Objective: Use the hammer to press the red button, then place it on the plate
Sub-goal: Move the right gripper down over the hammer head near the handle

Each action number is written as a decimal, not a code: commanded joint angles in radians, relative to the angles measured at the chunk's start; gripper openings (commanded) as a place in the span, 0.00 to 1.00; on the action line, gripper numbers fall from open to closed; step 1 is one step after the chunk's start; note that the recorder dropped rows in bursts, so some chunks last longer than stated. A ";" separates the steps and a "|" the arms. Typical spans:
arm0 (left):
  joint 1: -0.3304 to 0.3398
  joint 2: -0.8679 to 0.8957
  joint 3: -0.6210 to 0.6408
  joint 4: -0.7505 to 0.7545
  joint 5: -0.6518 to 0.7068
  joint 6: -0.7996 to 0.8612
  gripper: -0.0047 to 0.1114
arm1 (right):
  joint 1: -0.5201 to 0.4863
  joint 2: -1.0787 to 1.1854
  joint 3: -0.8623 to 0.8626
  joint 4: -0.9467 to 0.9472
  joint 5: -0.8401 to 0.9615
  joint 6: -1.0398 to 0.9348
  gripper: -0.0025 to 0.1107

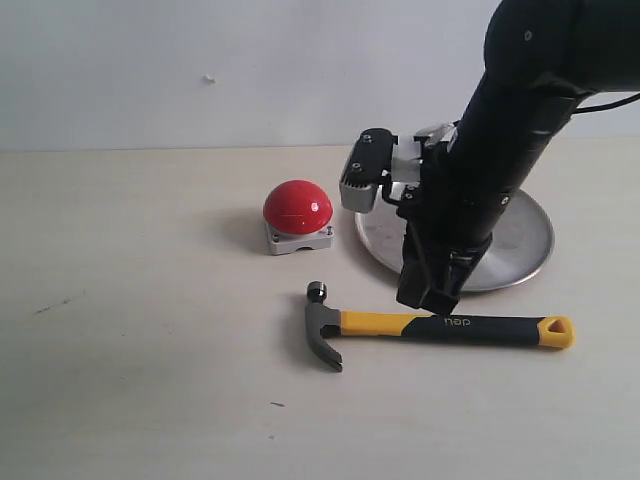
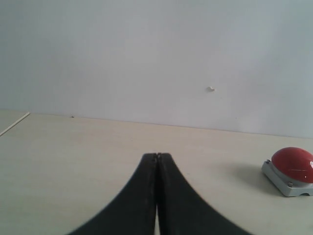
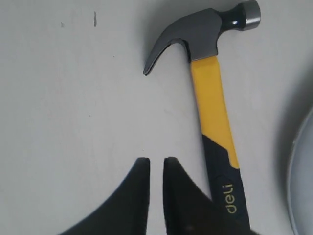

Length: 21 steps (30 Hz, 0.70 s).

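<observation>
The hammer (image 1: 440, 328) lies flat on the table, its dark head (image 1: 322, 335) toward the red button (image 1: 297, 208) and its yellow end pointing right. My right gripper (image 1: 430, 298) hangs well above the table, off to one side of the handle. In the right wrist view the hammer (image 3: 210, 93) runs beside my right gripper (image 3: 156, 161), not between its fingers, which stand a narrow gap apart and hold nothing. The silver plate (image 1: 520, 240) lies behind the arm, partly hidden by it. My left gripper (image 2: 157, 155) is shut and empty, with the red button (image 2: 292, 165) well off to its side.
A pale wall (image 1: 200, 70) bounds the far edge of the beige table (image 1: 130, 330). The plate's rim (image 3: 305, 186) shows at the edge of the right wrist view, close to the handle. The left arm is out of the exterior view.
</observation>
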 commanded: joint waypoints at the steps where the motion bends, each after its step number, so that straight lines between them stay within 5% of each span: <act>1: 0.001 -0.005 -0.002 -0.006 -0.013 -0.001 0.04 | 0.034 0.008 -0.007 -0.044 -0.055 -0.011 0.25; 6: 0.001 -0.005 -0.002 -0.006 -0.013 -0.001 0.04 | 0.054 0.018 -0.007 -0.083 -0.168 0.060 0.39; 15: 0.001 -0.005 -0.002 -0.006 -0.013 -0.001 0.04 | 0.054 0.051 -0.007 -0.094 -0.222 0.173 0.39; 21: 0.001 -0.005 -0.002 -0.006 -0.013 -0.001 0.04 | 0.054 0.101 -0.007 -0.151 -0.223 0.084 0.50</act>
